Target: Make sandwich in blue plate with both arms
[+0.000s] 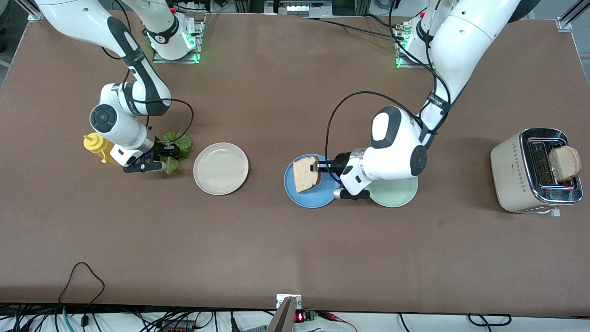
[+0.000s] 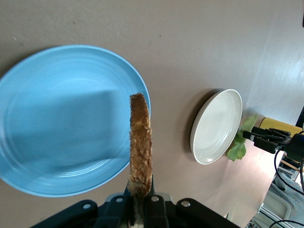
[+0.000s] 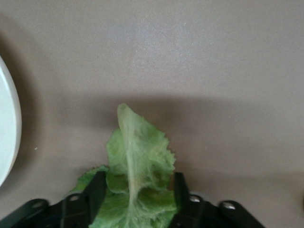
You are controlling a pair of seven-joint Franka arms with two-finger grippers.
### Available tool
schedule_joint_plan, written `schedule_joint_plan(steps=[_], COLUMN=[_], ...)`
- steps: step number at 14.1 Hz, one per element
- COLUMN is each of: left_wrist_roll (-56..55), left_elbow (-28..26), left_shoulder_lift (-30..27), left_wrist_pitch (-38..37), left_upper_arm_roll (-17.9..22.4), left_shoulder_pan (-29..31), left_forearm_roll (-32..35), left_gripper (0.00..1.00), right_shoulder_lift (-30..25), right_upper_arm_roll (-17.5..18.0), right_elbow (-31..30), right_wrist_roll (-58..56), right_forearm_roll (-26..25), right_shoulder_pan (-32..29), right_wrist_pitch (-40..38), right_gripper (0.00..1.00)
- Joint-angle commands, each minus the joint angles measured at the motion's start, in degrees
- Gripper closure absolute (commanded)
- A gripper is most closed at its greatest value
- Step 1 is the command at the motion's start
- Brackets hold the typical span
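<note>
Showing no readable writing, the front view is giving the left gripper (image 1: 322, 167) clamped on 1 bread slice (image 1: 306, 174) over the blue plate (image 1: 309, 196), the left wrist view is showing that slice edge-on, and the right wrist view is showing the right gripper's (image 3: 135, 190) fingers flanking the lettuce leaf (image 3: 137, 166), grip uncertain, bare tabletop around.
</note>
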Motion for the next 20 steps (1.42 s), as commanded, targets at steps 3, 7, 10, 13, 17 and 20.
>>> schedule_joint_plan(steps=[3, 7, 10, 13, 17, 20], left_wrist_roll=[1.03, 3.84, 4.01, 4.45, 9.28, 11.57], left_elbow=[-0.25, 0.02, 0.02, -0.24, -1.56, -3.31], left_shoulder_lift=[0.65, 1.97, 2.75, 2.85, 2.76, 2.06], left_wrist_pitch=[0.87, 0.87, 0.87, 0.78, 0.70, 0.69], left_upper_arm_roll=[0.11, 0.11, 0.11, 0.37, 0.64, 0.64], left_shoulder_pan=[-0.08, 0.36, 0.54, 0.98, 3.08, 6.24], left_forearm_roll=[-1.89, -1.89, -1.89, -1.46, -1.54, -1.54], left_gripper=[0.97, 0.93, 0.73, 0.00, 0.00, 0.00], right_shoulder_lift=[0.50, 0.15, 0.06, -0.29, -2.83, -3.54], right_upper_arm_roll=[0.28, 0.28, 0.28, 0.28, 0.28, 0.54], right_elbow=[0.50, 2.34, 6.29, 8.67, 11.48, 16.39], right_wrist_roll=[0.49, -0.04, -0.04, -0.39, 0.23, 1.53], right_forearm_roll=[0.37, 0.37, 0.37, 0.37, 0.54, 0.72], right_shoulder_pan=[0.15, 0.06, -0.02, -0.11, -0.11, 0.06], right_wrist_pitch=[0.44, -1.30, -7.97, -11.42, -18.78, -27.56], right_gripper=[0.93, 0.98, 0.98, 0.98, 1.00, 1.00])
